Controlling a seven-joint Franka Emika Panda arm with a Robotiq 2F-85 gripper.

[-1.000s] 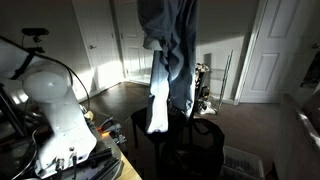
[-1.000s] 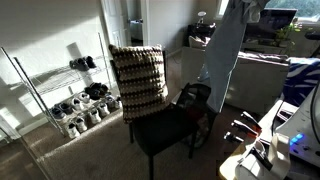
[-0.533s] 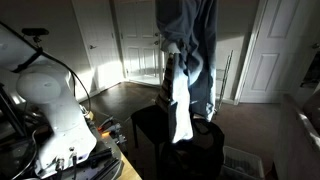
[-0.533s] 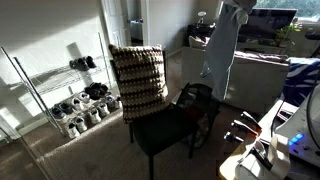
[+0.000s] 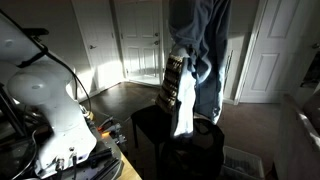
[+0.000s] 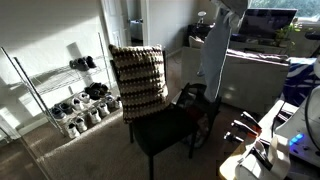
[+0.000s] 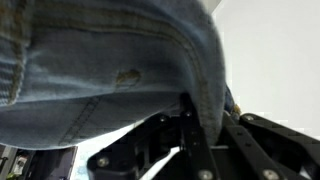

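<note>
Jeans (image 5: pixel 198 55) hang at upper centre of frame, directly below pincer (image 7: pixel 196 112), which is clenched on their seam, beside chair (image 6: pixel 163 127).

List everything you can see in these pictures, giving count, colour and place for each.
jeans: one pair, blue denim, hanging beside the chair
chair: one, black, middle of the floor
cushion: one, brown-and-cream check, against the chair's back
shoe rack: one, wire, by the wall
shoes: several pairs, dark and white, on the rack
doors: several, white, far wall
arm: one, white, close to the camera in an exterior view
hand: one, black, shut on the jeans
</note>
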